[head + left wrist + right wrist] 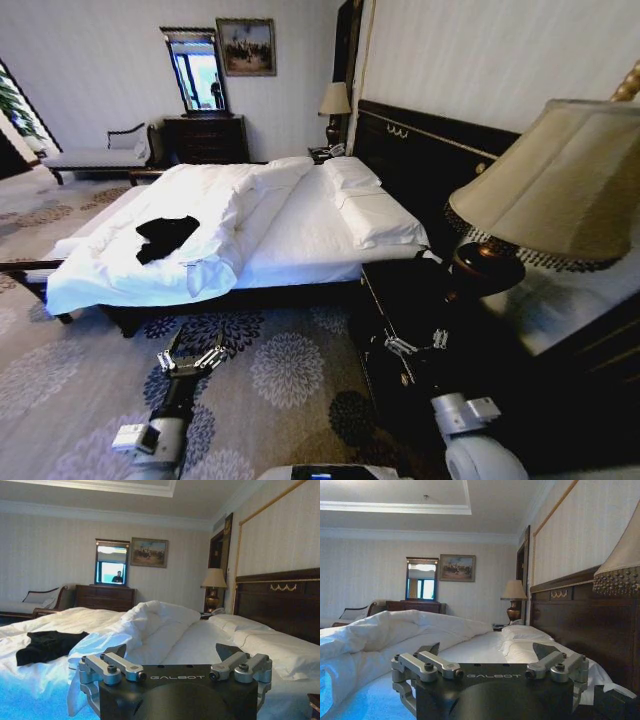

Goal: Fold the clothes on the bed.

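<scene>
You are looking across a patterned floral carpet (290, 370) at the large bed with white duvet, white pillows and a dark wood frame (300, 240). The crumpled black short-sleeved T-shirt of soft fabric (163, 237) lies on the duvet near the foot of the bed, on the side towards your left arm. It is bunched so that you cannot make out any lettering or the sleeves; from the left wrist it reads as a dark heap (46, 646) beside a raised fold of duvet.

The cream fringed lampshade on a dark turned base (560, 180) stands close at your right and is cut off by the picture edge. The dark wooden nightstand (420, 300) under it is so dark that its edges are hard to trace.

Your left gripper (190, 362) hangs low over the carpet, well apart from the bed, its fingers spread wide and holding nothing; the left wrist view shows both fingers (116, 666) parted with only air between. Your right gripper (418, 343) sits in front of the nightstand, likewise released and empty, with its fingers (431, 664) set wide apart, touching nothing.
</scene>
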